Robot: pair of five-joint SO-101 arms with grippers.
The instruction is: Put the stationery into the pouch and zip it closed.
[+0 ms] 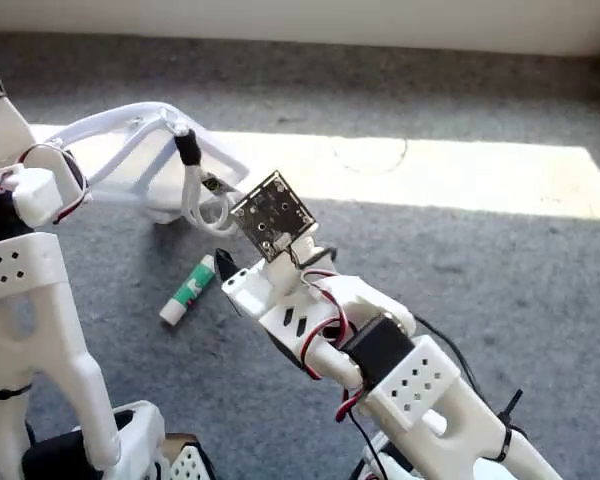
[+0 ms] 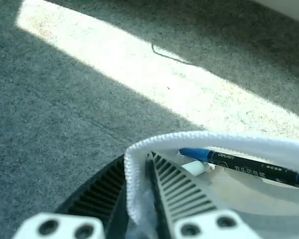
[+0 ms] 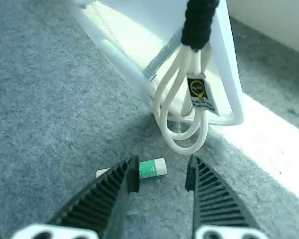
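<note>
My left gripper (image 2: 137, 162) is shut on the rim of the white pouch (image 2: 224, 144) and holds it up off the grey surface, mouth open. A blue pen (image 2: 239, 164) lies inside the pouch next to a small white item (image 2: 194, 168). In the high view the pouch (image 1: 145, 150) hangs at the left, with a black toggle (image 1: 187, 148) and white cord loops (image 1: 207, 208) dangling from it. A green-and-white glue stick (image 1: 188, 290) lies on the surface. My right gripper (image 3: 162, 174) is open just under the cord loops (image 3: 182, 124), with the glue stick (image 3: 148, 168) beneath its fingers.
The grey carpeted surface (image 1: 480, 270) has a bright sunlit strip (image 1: 430, 170) across the back. A pale wall edge (image 1: 380, 20) runs along the far side. Both arm bases (image 1: 40, 330) crowd the near edge.
</note>
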